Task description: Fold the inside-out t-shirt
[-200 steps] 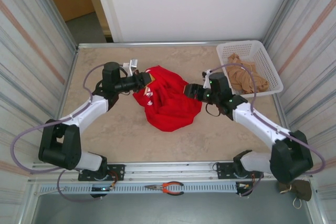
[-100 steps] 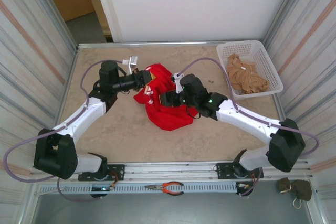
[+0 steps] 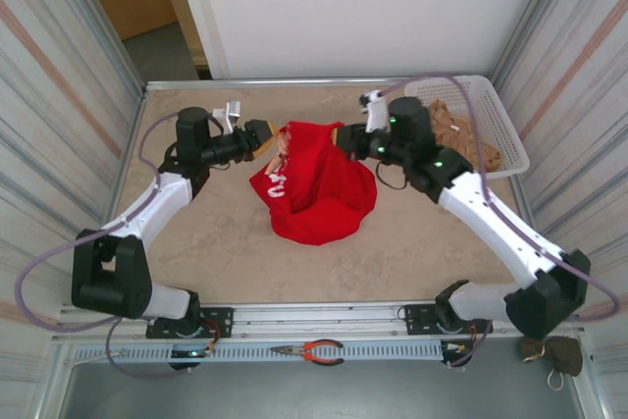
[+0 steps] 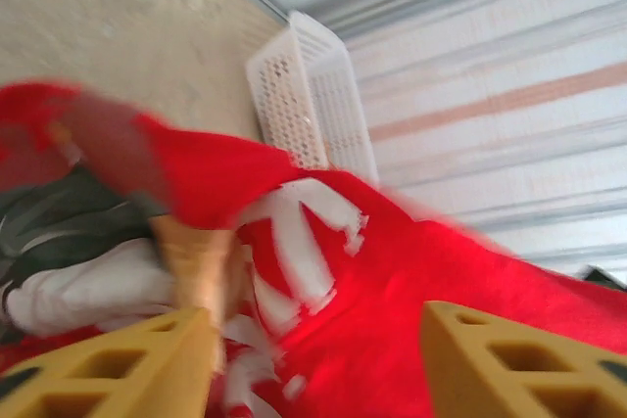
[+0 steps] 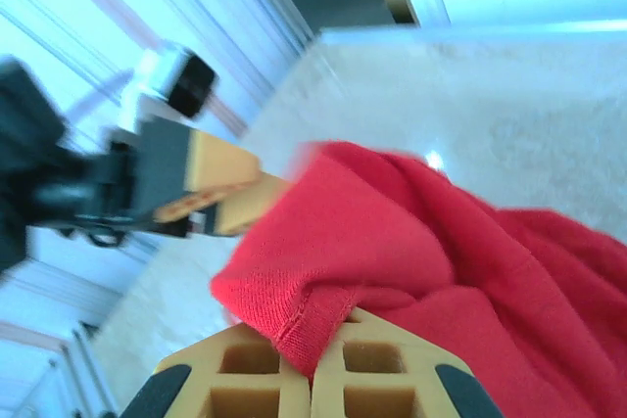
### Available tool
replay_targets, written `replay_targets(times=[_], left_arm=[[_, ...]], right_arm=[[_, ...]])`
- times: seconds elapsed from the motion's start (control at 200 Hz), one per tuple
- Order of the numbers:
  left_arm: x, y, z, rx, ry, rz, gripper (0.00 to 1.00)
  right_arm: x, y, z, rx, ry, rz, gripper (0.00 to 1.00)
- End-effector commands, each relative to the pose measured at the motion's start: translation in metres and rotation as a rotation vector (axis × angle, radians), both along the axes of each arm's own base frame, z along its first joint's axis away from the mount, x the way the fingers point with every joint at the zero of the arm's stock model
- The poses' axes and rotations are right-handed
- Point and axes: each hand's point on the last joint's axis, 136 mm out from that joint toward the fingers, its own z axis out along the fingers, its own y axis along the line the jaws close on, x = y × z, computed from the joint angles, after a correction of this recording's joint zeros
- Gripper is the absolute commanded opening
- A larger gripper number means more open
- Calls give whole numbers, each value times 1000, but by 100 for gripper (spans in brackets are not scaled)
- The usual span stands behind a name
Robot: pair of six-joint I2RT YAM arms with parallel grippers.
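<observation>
Red t-shirt point(image 3: 316, 193): bunched, left of the white basket point(image 3: 508, 125). Top edge is lifted, lower part lies on the table point(image 3: 216, 233). Right claw point(image 3: 343, 140), nearer the basket: fingers point(image 5: 421, 359) pressed together on a fold of red cloth. Left claw point(image 3: 270, 139), farther from the basket: fingers point(image 4: 108, 369) apart, cloth between them; cannot tell whether it grips.

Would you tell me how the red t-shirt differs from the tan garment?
The red t-shirt carries white lettering; the tan garment is plain beige. The t-shirt is pinched by the right gripper; the tan garment lies loose in the white basket. Both are crumpled cloth.
</observation>
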Motion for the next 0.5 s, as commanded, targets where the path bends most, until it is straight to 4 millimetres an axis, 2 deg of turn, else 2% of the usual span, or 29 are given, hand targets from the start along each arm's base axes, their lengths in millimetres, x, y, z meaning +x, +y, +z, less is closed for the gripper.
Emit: replay_targets(times=[0.0,0.115,0.256,0.386,0.496], left_arm=[[10,8,18,6,-53,-12,68],[-1,7,25,37,-77,-14,73],[-36,-11,18,161,-123,-24,74],[-73,-36,-2,353,-192,-6,73],[-92,-49,-17,462,-262,54,73]], right_arm=[[-19,-7,46,153,-18,81,0],[-17,-13,39,163,0,71,0],[-15,-13,31,169,21,71,0],[-14,-12,29,173,35,72,0],[-12,-13,29,175,40,62,0]])
